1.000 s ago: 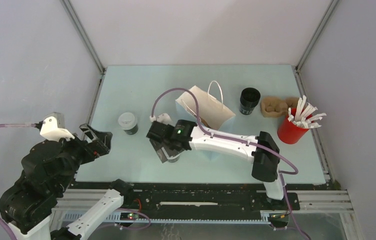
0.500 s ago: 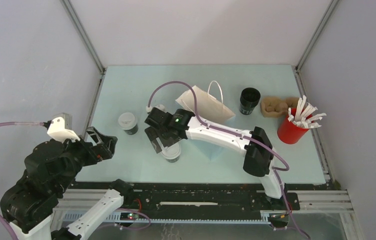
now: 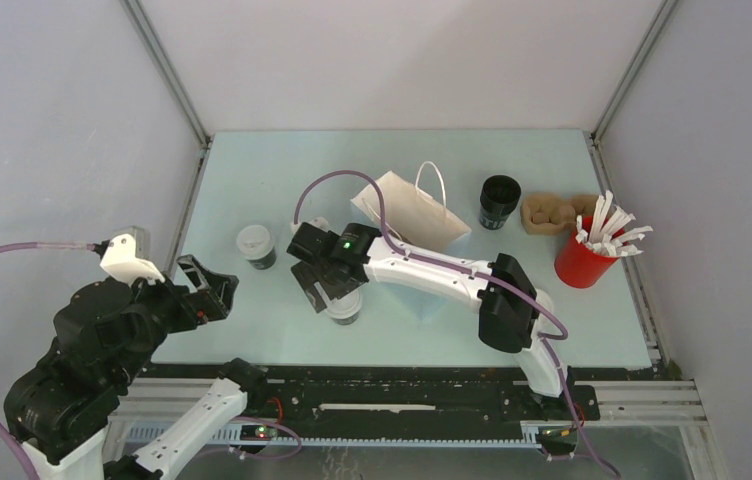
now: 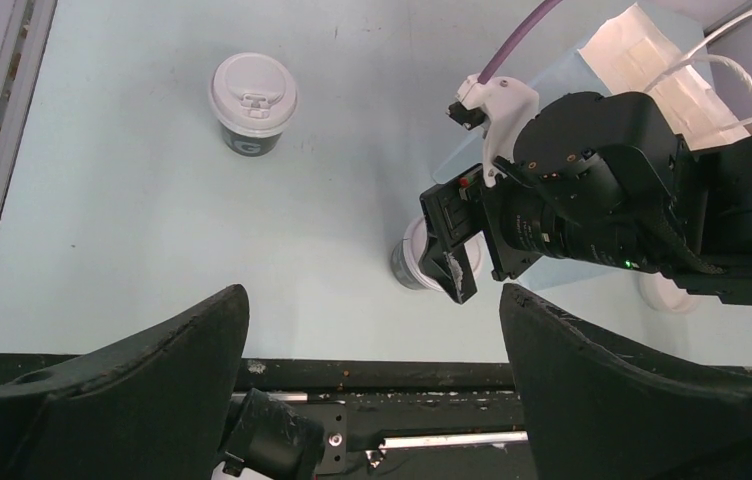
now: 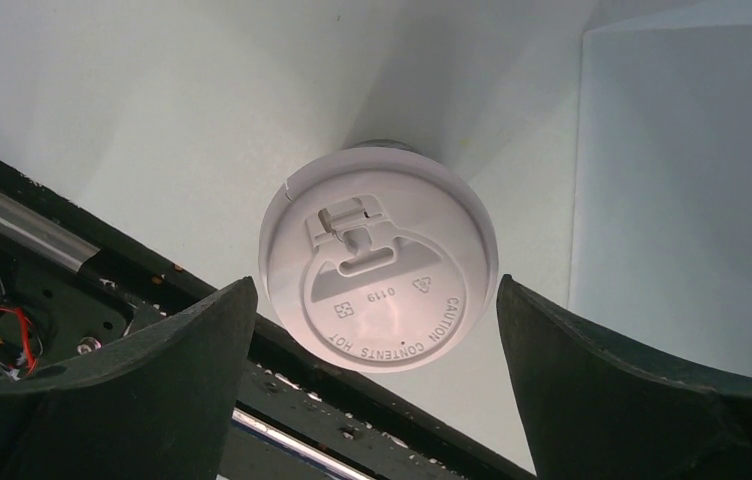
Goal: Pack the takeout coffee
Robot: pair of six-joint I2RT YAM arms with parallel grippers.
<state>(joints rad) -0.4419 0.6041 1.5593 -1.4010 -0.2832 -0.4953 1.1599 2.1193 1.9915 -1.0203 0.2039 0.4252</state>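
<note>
A lidded coffee cup [image 3: 346,306] stands near the table's front middle. My right gripper [image 3: 322,284] hovers just above it and to its left, open and empty. In the right wrist view the white lid [image 5: 379,260] lies between and below the spread fingers [image 5: 192,370], untouched. A second lidded cup [image 3: 254,246] stands to the left, also seen as cup [image 4: 252,112] from the left wrist. The white paper bag [image 3: 414,212] lies behind the right arm. My left gripper [image 3: 208,290] hangs open over the front left edge, holding nothing.
A black open cup [image 3: 499,200], a brown cup carrier [image 3: 552,213] and a red cup of white sticks [image 3: 592,252] stand at the back right. The black frame rail [image 4: 372,375] runs along the table's near edge. Grey walls close in both sides.
My right gripper has shifted slightly to the left above the front cup, which now shows more. My left arm has shifted slightly right.
</note>
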